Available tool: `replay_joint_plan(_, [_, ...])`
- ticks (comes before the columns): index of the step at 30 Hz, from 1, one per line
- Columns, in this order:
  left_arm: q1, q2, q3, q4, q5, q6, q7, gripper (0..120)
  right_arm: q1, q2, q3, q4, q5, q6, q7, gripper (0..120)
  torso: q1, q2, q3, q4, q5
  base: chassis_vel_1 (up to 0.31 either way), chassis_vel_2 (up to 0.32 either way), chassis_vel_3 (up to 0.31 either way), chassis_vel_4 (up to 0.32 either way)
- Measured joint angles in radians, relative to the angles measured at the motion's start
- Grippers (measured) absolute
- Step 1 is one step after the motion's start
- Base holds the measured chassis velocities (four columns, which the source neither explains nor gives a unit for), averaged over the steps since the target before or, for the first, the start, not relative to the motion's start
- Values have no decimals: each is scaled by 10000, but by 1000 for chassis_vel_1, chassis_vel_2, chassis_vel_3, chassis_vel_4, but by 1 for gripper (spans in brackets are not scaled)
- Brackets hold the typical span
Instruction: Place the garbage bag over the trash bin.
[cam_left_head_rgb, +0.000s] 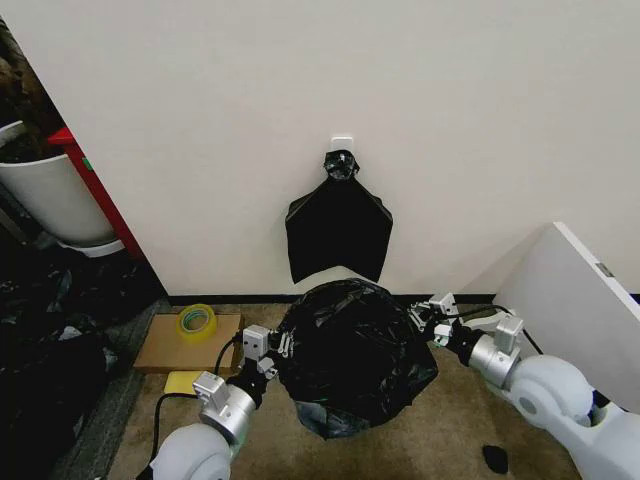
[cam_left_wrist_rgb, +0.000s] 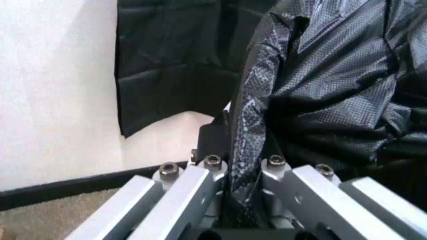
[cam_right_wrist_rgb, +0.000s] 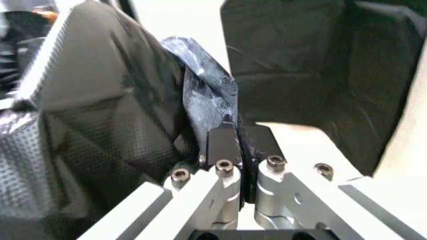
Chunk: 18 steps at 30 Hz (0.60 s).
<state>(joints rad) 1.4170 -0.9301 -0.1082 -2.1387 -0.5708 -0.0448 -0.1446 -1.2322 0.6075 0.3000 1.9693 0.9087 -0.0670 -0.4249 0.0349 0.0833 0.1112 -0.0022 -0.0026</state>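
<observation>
Far left: white tub (cam_left_head_rgb: 50, 200) with red edge, against the wall, well apart from the work.
Floor, left: tape roll (cam_left_head_rgb: 197, 320) on a flat cardboard box (cam_left_head_rgb: 170, 345), just beside the left arm.
Left gripper (cam_left_head_rgb: 283, 345): closed on a fold of the garbage bag (cam_left_head_rgb: 355, 350) at its left edge; film pinched between the fingers (cam_left_wrist_rgb: 212, 172).
Garbage bag: centre, near the wall, stretched between both grippers; black, glossy, crinkled, fine embossed grain. It drapes low, the trash bin (cam_left_head_rgb: 330, 425) hidden beneath.
Wall, centre: knotted black bundle (cam_left_head_rgb: 338, 225) hanging above.
Right gripper (cam_left_head_rgb: 425, 318): clamped on the bag's right edge, film caught between its pads (cam_right_wrist_rgb: 223, 145).
Risk: thin film likely tears or slips from either grip if the arms pull apart too hard; uneven pull may tip the light bin.
</observation>
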Motion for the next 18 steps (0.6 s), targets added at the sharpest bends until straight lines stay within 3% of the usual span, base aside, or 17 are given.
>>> replay_joint_plan(5, [23, 56, 1, 17, 87, -152, 198, 1, 384, -218, -231, -466, -246, 456, -957, 0, 0, 0, 0, -1, 2, 0, 0, 0, 0])
replay_joint_plan(10, [40, 57, 41, 21, 133, -248, 331, 1, 684, 5, -475, -1080, -1398, 733, -1032, 0, 0, 0, 0, -1, 2, 0, 0, 0, 0])
replay_joint_plan(18, [3, 43, 116, 41, 144, -249, 367, 1, 702, 87, -507, -1533, -2090, 1040, -1058, 0, 0, 0, 0, -1, 1, 0, 0, 0, 0])
